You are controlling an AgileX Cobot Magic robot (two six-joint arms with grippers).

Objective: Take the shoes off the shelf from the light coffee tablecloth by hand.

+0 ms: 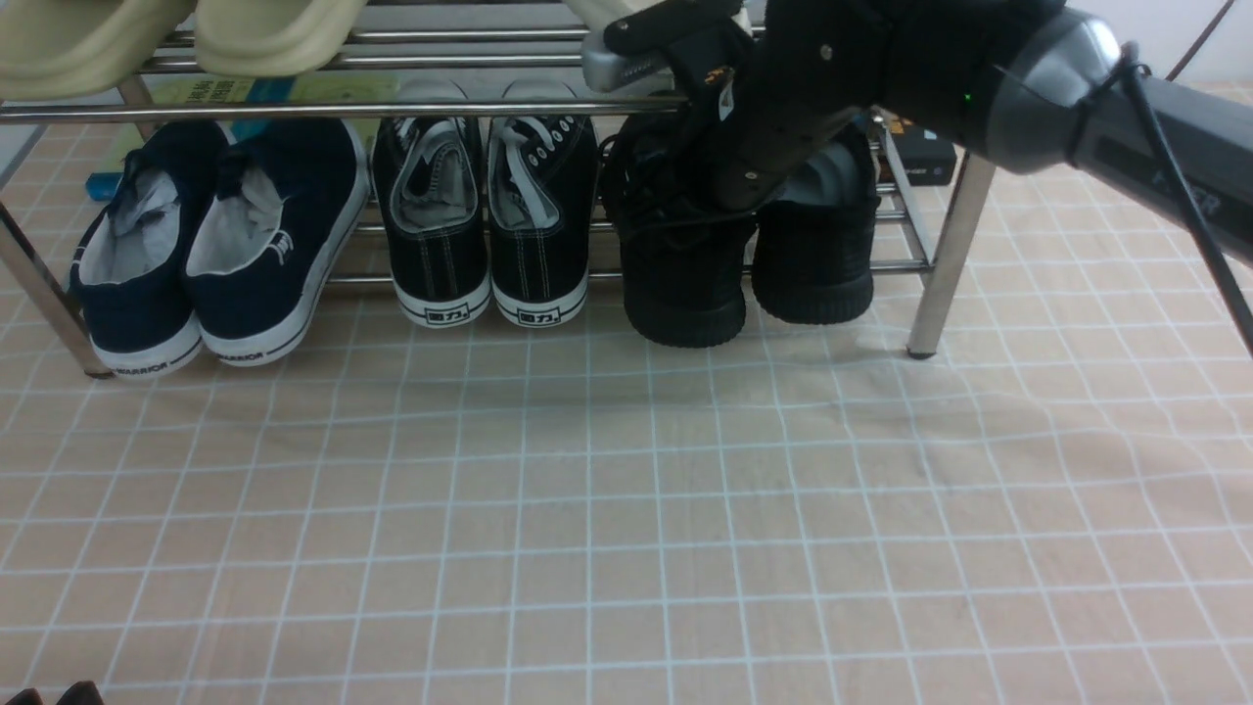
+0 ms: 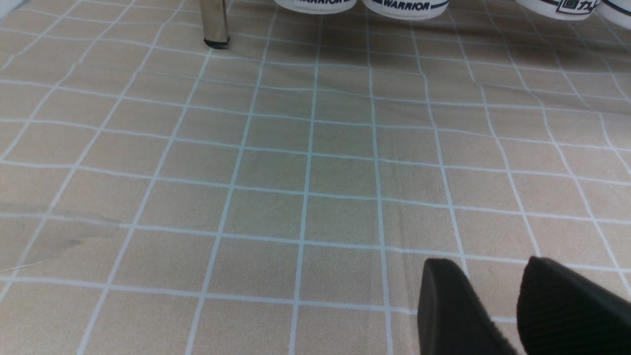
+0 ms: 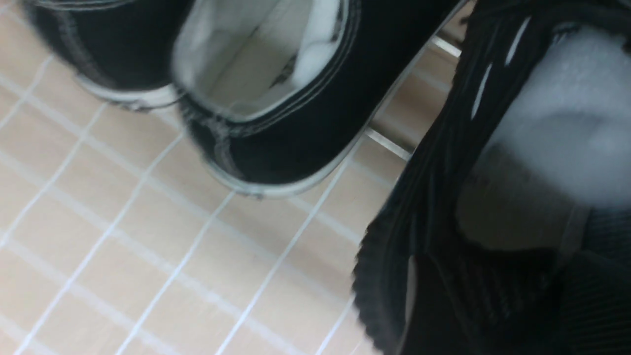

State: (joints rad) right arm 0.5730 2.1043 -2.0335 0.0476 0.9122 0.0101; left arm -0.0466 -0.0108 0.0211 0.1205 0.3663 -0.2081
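The pair of all-black knit sneakers stands at the right end of the chrome shelf's [image 1: 294, 110] lower tier. The left shoe [image 1: 685, 284] sits a little further forward than the right shoe [image 1: 817, 264]. My right gripper [image 1: 724, 186] reaches down into the left shoe's opening. In the right wrist view the gripper [image 3: 517, 305] is closing over the shoe's heel wall [image 3: 434, 222], with one ribbed pad [image 3: 596, 305] inside against the pale grey lining. My left gripper [image 2: 493, 305] is open and empty, low over the light coffee tablecloth [image 2: 296, 172], at the front left corner [image 1: 54, 695].
Black canvas sneakers with white soles [image 1: 485, 225] stand right beside the black knit pair, navy slip-ons [image 1: 215, 245] further left. Beige slippers [image 1: 264, 34] lie on the upper tier. The shelf's right leg [image 1: 940, 264] stands next to the right shoe. Tablecloth [image 1: 626, 509] spreads in front.
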